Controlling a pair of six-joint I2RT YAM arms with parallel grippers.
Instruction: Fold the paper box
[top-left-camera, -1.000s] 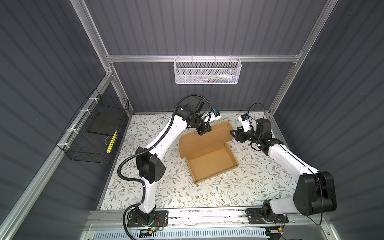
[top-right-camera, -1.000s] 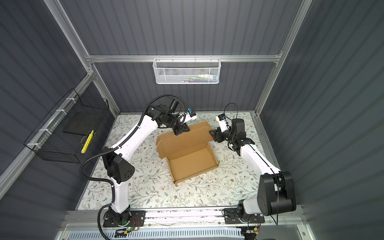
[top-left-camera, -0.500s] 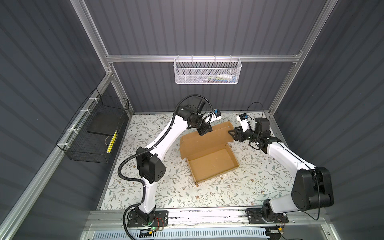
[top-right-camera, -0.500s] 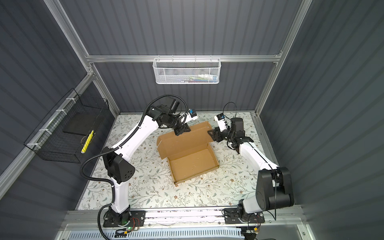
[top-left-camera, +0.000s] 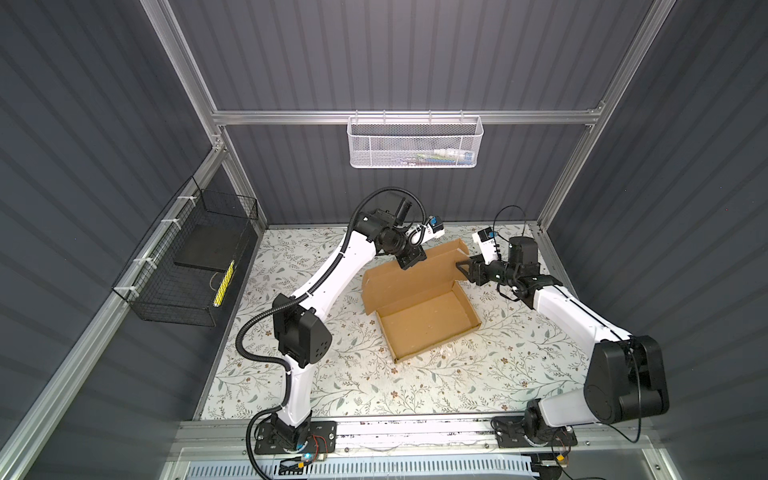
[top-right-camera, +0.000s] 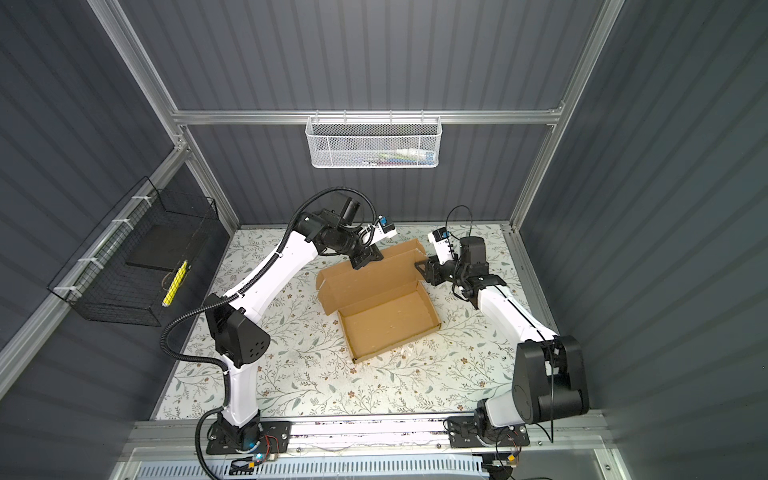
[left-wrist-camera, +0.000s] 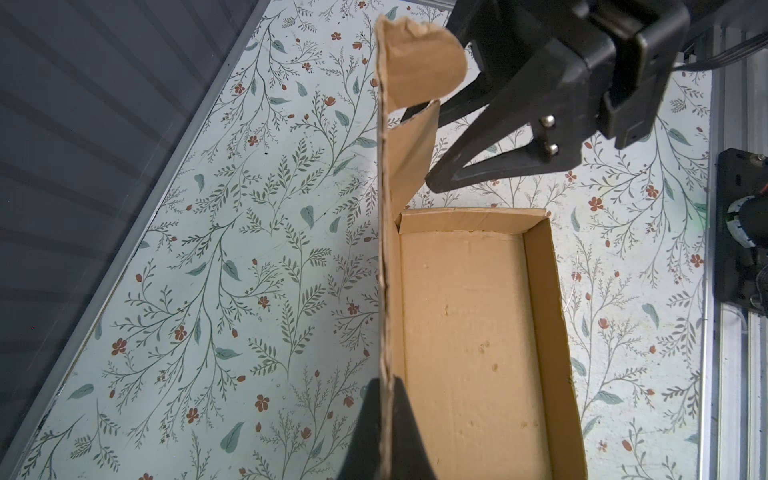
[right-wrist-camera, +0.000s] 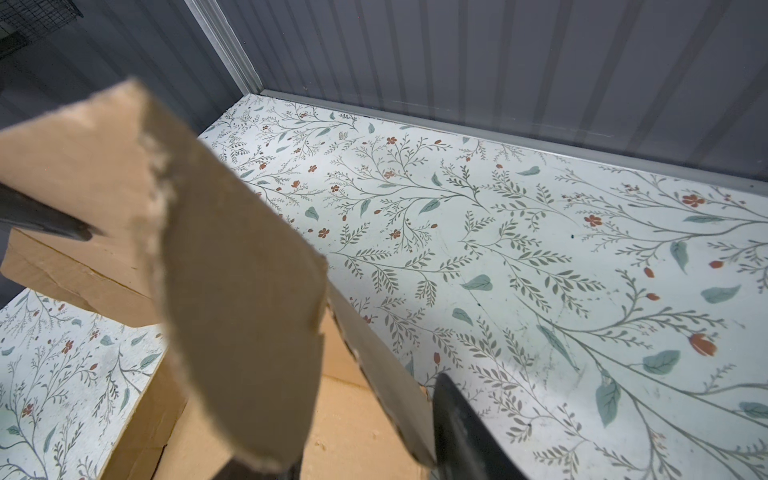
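Note:
The paper box (top-left-camera: 424, 326) (top-right-camera: 386, 322) is brown cardboard, its shallow tray formed on the floral table and its lid (top-left-camera: 409, 280) standing up at the back. My left gripper (top-left-camera: 409, 264) (top-right-camera: 360, 262) (left-wrist-camera: 386, 399) is shut on the lid's top edge. My right gripper (top-left-camera: 461, 268) (top-right-camera: 420, 268) (right-wrist-camera: 357, 424) is at the lid's right end. Its jaws stand apart, with the rounded ear flap (right-wrist-camera: 232, 291) and a narrow side flap (right-wrist-camera: 386, 374) between them. In the left wrist view one of the right fingers (left-wrist-camera: 498, 104) reaches in beside the ear flap (left-wrist-camera: 419, 62).
A white mesh basket (top-left-camera: 415, 145) (top-right-camera: 374, 145) hangs on the back wall. On the left wall a black wire basket (top-left-camera: 191, 266) (top-right-camera: 137, 270) holds a yellow item. The back wall rail (right-wrist-camera: 498, 124) runs well behind the lid. Both arm bases stand at the front edge.
My right gripper has crept in onto the lid's right-end flaps and its jaws have narrowed. The left gripper keeps its hold on the lid edge, unmoved.

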